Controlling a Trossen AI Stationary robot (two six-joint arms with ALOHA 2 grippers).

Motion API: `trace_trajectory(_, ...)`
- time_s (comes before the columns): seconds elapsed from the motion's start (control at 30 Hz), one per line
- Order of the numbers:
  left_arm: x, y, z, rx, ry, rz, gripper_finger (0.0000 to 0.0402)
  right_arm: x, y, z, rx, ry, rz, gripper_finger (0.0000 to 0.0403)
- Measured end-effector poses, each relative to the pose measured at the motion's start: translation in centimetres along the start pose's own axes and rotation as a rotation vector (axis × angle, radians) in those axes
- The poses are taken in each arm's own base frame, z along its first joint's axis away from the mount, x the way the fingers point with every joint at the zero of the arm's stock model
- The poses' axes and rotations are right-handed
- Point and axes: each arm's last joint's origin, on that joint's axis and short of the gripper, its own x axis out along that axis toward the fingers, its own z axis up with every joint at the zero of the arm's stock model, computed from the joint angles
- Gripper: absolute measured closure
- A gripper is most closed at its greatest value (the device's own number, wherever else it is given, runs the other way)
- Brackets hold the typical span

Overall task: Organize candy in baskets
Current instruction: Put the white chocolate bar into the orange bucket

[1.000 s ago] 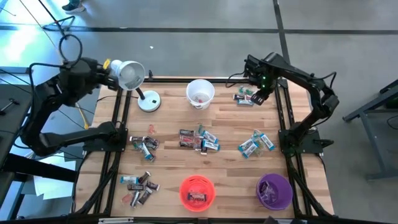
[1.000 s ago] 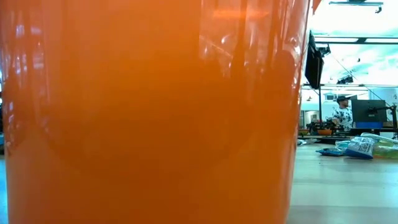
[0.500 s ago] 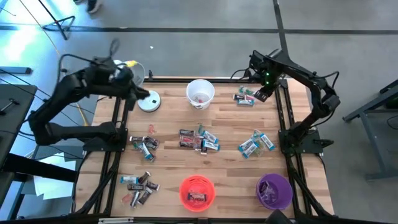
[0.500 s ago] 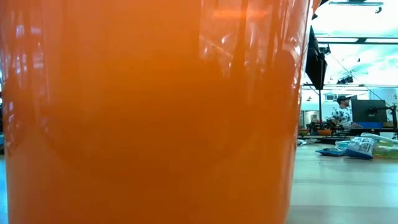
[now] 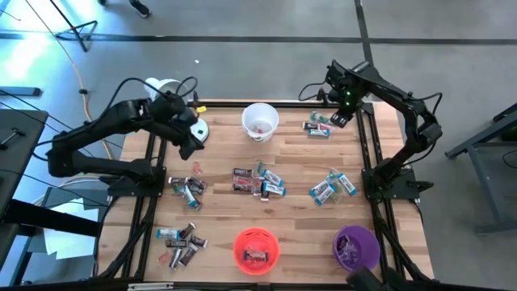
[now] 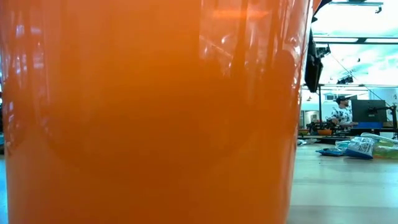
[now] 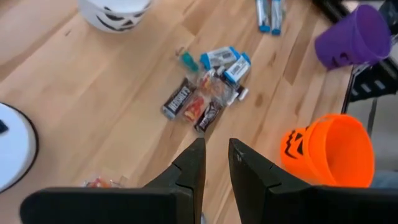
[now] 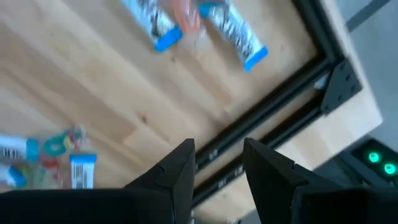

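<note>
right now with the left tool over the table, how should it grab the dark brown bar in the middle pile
Come straight down on the dark brown bar and pinch across its short width at mid-length. It lies flat at the pile's outer edge, with bare wood on one long side; the red candy crowds the other. The left tool looks slightly open.

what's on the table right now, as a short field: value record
surface: wooden table
white basket: far edge, middle, a few candies inside
orange basket: near edge, middle, some candy inside
purple basket: near right corner
candy piles: centre pile, right pile, far right pile, two left piles
lamp base: far left, partly under the left arm
left gripper: empty, narrow gap, above the table's far left
right gripper: open, empty, over the far right edge
</note>
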Motion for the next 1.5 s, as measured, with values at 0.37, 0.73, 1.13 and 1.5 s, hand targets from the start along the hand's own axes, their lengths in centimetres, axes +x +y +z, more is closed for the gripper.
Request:
trace_trajectory(0.37, 1.0, -0.7, 0.1, 0.034, 0.037, -0.01, 0.0346, 0.8, 0.2, 0.3, -0.214, -0.018, 0.0, 0.027)
trace_trajectory(0.73, 1.1, -1.2, -0.1, 0.062, 0.034, 0.018, 0.0346, 5.6, 0.9, -0.3, -0.36, 0.074, -0.051, 0.027)
trace_trajectory(1.13, 1.1, -1.2, -0.1, 0.01, 0.026, 0.037, 0.0346, 7.8, 0.9, 0.6, -0.445, -0.021, -0.148, 0.027)
trace_trajectory(1.5, 1.1, -1.1, -0.1, 0.009, 0.007, 0.08, 0.0346, 7.8, 0.8, 1.2, -0.466, -0.089, -0.151, 0.027)
